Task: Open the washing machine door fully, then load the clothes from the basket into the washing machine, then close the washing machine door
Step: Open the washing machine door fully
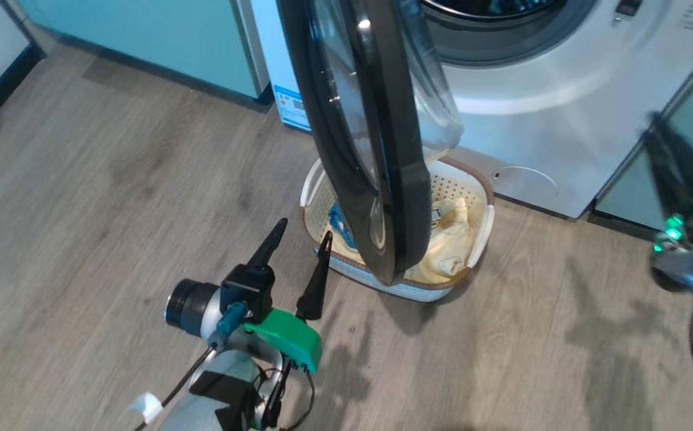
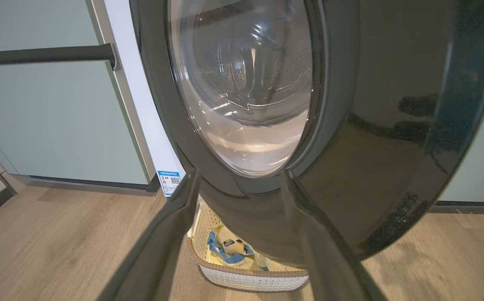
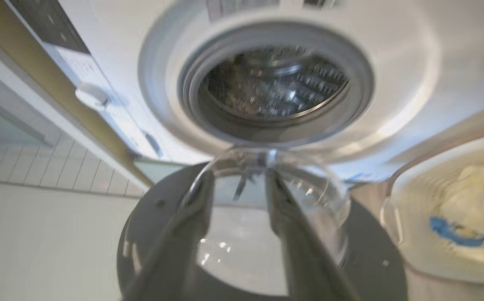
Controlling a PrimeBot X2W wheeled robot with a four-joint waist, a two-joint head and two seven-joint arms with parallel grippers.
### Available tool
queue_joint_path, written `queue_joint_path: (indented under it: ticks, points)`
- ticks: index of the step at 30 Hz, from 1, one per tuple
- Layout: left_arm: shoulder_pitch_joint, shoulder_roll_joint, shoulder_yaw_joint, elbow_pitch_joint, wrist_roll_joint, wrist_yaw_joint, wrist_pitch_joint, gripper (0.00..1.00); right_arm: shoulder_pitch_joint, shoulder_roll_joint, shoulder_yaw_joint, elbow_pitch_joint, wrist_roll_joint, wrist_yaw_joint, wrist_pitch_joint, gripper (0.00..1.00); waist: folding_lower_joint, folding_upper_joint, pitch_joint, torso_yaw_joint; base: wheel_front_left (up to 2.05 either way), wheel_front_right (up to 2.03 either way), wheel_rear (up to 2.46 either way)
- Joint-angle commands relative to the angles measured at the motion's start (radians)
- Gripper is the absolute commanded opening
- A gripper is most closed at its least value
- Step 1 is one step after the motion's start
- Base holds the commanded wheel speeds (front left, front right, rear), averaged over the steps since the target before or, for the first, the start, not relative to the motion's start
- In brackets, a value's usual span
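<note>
Door [image 1: 403, 179] edge overhangs the basket [image 1: 424, 291] rim; left gripper [image 1: 301, 245] (right gripper [image 3: 238, 179] too) stands spread, empty, over wood floor [image 1: 113, 179].

Nothing legible — the blue sticker [image 1: 292, 108] on the washing machine [image 1: 562, 137] bears a QR code, its print too small.

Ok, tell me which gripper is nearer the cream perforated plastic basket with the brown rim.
Left. The left gripper hangs just off the basket's left side, fingertips close to its rim. The right gripper is well off to the basket's right.
</note>
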Motion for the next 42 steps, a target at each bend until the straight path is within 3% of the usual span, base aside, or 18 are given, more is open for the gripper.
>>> queue_joint_path:
  ticks: [1,9,15,22,23,29,36,42]
  points:
    - [-0.015,0.010,0.043,-0.024,0.012,-0.003,-0.006,1.00,-0.001,-0.013,0.000,-0.049,-0.037,-0.003,-0.046,1.00,0.0000,0.0000,-0.008,-0.012,0.00,0.00,0.00]
    - [0.006,0.019,0.105,-0.020,0.016,-0.009,-0.006,1.00,0.173,-0.086,-0.006,-0.136,-0.381,-0.003,-0.371,1.00,0.0000,0.0000,-0.039,-0.070,0.00,0.00,0.00]
    - [0.035,0.027,0.138,-0.011,0.017,-0.020,-0.006,1.00,0.288,-0.100,-0.007,-0.150,-0.665,-0.003,-0.518,1.00,0.0000,0.0000,-0.071,-0.115,0.00,0.00,0.00]
    - [0.073,0.035,0.168,-0.002,0.016,-0.033,-0.006,1.00,0.456,-0.015,-0.090,-0.243,-1.045,-0.003,-0.546,1.00,0.0000,0.0000,-0.112,-0.155,0.00,0.00,0.00]
    - [0.073,0.035,0.168,-0.002,0.016,-0.033,-0.006,1.00,0.456,-0.015,-0.090,-0.243,-1.045,-0.003,-0.546,1.00,0.0000,0.0000,-0.112,-0.155,0.00,0.00,0.00]
    - [0.108,0.046,0.196,0.001,0.015,-0.040,-0.006,1.00,0.603,0.050,-0.124,-0.382,-1.290,-0.003,-0.547,1.00,0.0000,0.0000,-0.135,-0.188,0.00,0.00,0.00]
    - [0.132,0.051,0.216,-0.002,0.017,-0.044,-0.006,1.00,0.705,0.070,-0.102,-0.448,-1.420,-0.003,-0.547,1.00,0.0000,0.0000,-0.144,-0.208,0.00,0.00,0.00]
    - [0.137,0.050,0.227,-0.001,0.019,-0.047,-0.006,1.00,0.724,0.072,-0.097,-0.458,-1.408,-0.003,-0.547,1.00,0.0000,0.0000,-0.143,-0.215,0.00,0.00,0.00]
